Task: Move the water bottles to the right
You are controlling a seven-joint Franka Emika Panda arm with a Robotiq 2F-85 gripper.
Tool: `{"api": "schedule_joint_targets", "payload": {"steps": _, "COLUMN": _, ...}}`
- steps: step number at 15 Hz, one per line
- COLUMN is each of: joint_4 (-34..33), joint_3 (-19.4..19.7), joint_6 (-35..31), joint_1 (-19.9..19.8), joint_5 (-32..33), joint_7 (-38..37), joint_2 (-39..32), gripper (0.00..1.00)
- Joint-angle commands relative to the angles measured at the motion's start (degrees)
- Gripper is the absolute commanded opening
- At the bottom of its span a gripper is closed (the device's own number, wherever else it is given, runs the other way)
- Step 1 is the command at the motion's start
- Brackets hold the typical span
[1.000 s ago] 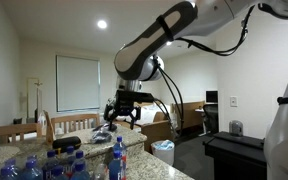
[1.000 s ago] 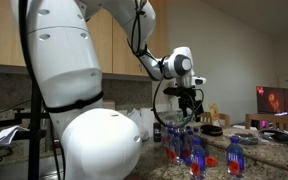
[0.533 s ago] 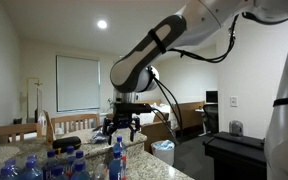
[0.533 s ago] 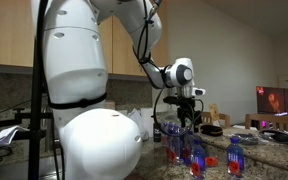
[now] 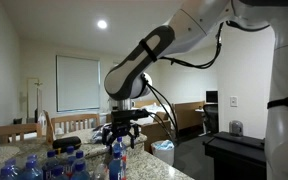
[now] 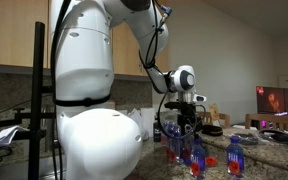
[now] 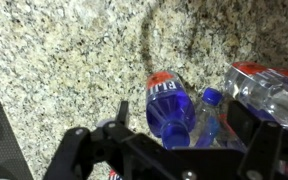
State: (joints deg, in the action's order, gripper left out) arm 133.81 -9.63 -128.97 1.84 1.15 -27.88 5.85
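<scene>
Granite counter (image 7: 64, 60) lies under me; my gripper (image 5: 121, 132) hangs with fingers (image 7: 81, 148) spread wide above the water bottles (image 7: 169, 108), holding nothing.

Home kitchen, granite counter (image 7: 74, 60), wooden cabinets (image 6: 9, 35), dining chairs (image 5: 72, 124) (seemingly wooden) beyond

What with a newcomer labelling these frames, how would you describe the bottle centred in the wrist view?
On the granite countertop, a cluster of water bottles sits under the open gripper. Take the leftmost one, beside bare granite: its blue label sets it apart from the clear, blue-capped neighbour.
</scene>
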Motion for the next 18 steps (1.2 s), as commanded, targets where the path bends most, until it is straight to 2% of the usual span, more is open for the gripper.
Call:
{"api": "schedule_joint_targets", "payload": {"steps": 1, "joint_4": -1.6, "joint_3": 1.0, "joint_6": 0.2, "joint_1": 1.3, "joint_5": -0.3, "joint_7": 2.0, "joint_2": -2.3, "gripper": 1.0}}
{"api": "schedule_joint_targets", "payload": {"steps": 10, "joint_4": -3.4, "joint_3": 2.7, "joint_6": -1.2, "joint_1": 1.7, "joint_5": 0.0, "joint_7": 1.9, "joint_2": -4.8, "gripper": 1.0}}
{"api": "schedule_joint_targets", "payload": {"steps": 11, "joint_4": -3.5, "joint_3": 3.0, "joint_6": -1.3, "joint_1": 1.7, "joint_5": -0.1, "joint_7": 1.9, "joint_2": -5.0, "gripper": 0.9}}
{"api": "schedule_joint_targets", "payload": {"steps": 12, "joint_4": -3.7, "joint_3": 3.2, "joint_6": -1.4, "joint_1": 1.7, "joint_5": -0.1, "joint_7": 1.9, "joint_2": -5.2, "gripper": 0.74}}
{"api": "schedule_joint_targets", "payload": {"steps": 18, "joint_4": -4.7, "joint_3": 3.8, "joint_6": -1.1, "joint_1": 1.9, "joint_5": 0.3, "joint_7": 1.7, "joint_2": -5.9, "gripper": 0.34}}
